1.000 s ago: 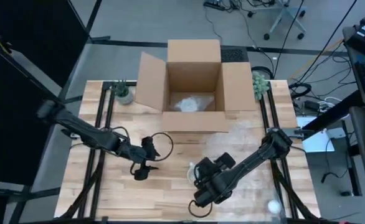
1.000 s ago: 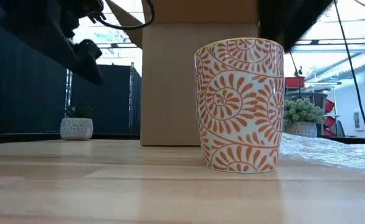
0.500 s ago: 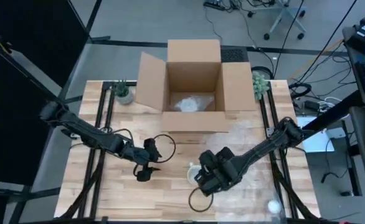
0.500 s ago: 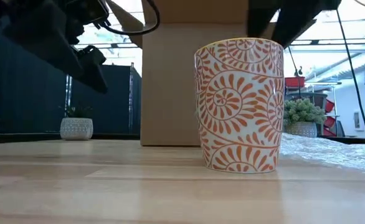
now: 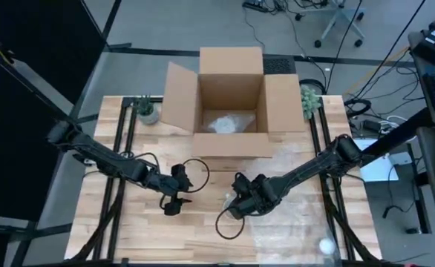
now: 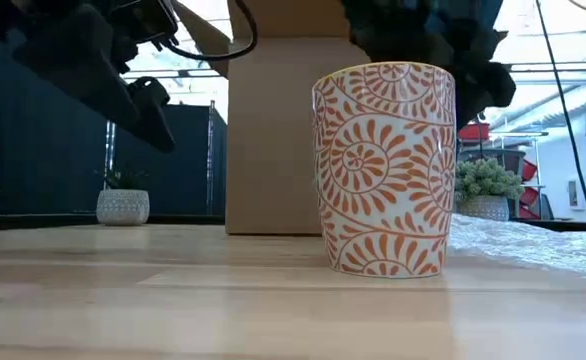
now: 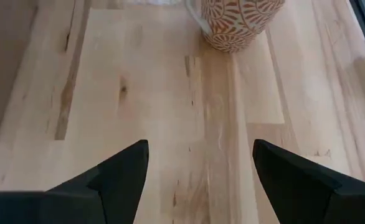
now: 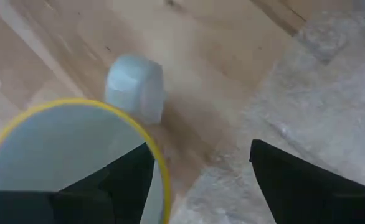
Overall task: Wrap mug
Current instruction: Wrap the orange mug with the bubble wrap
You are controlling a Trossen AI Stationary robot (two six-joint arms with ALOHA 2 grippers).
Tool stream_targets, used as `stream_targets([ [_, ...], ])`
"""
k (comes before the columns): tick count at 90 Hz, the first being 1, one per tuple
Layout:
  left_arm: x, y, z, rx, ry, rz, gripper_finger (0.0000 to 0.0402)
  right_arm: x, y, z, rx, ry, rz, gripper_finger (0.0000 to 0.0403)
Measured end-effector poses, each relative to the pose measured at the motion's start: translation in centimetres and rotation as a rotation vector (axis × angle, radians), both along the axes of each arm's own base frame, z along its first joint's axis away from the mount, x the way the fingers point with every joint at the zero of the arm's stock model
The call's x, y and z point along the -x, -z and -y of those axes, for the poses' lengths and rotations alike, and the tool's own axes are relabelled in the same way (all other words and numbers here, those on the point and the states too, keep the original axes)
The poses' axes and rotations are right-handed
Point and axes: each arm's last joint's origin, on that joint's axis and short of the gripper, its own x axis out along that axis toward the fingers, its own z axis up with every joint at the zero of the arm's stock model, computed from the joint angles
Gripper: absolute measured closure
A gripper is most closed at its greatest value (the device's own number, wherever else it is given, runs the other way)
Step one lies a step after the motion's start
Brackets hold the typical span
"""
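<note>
Mug [image 6: 384, 170]: upright on the wooden counter [image 5: 195, 222], in front of the box, near the counter's middle; white with orange spiral-and-leaf pattern, yellow rim, pale plain inside; a handle shows at its side in the right wrist view.
Right tool [image 5: 236, 204]: directly above the mug's rim, fingers [image 8: 294, 180] spread apart, holding nothing; one finger is over the mug's mouth, the other beyond the rim.
Left tool [image 5: 174, 200]: above bare counter to the mug's left, well apart from it; fingers [image 7: 123, 171] spread, empty.
Wrap [image 5: 299, 222]: clear bubbly sheet lying flat on the counter, right of the mug.
Box [image 5: 231, 100]: open cardboard, at the counter's far edge, pale packing inside.
Plants [image 5: 147, 110]: one small pot at each far corner.
</note>
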Motion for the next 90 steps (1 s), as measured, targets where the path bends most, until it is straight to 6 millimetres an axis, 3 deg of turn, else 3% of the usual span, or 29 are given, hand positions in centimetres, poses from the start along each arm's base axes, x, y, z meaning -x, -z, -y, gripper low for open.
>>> stream_targets([
  [23,-0.2,-0.2,-0.1,-0.02,-0.033,0.039,0.0128,-0.3,1.5,0.0,-0.012,-0.058,-0.047,0.0178],
  [52,-1.1,-0.4,0.0,-0.025,-0.114,0.134,0.0128,-0.5,1.8,-0.2,0.011,-0.135,-0.062,0.0349],
  [61,-1.6,0.0,0.3,-0.016,-0.111,0.142,0.0128,-0.2,0.5,-0.7,0.005,-0.155,-0.031,0.0391],
  [76,-2.6,1.0,0.9,0.056,-0.081,0.156,0.0128,1.3,-3.6,-2.3,-0.043,-0.205,0.073,0.0388],
  [90,-4.1,1.9,1.6,0.126,-0.043,0.225,0.0128,4.2,-5.4,-3.3,-0.04,-0.176,0.036,0.0397],
])
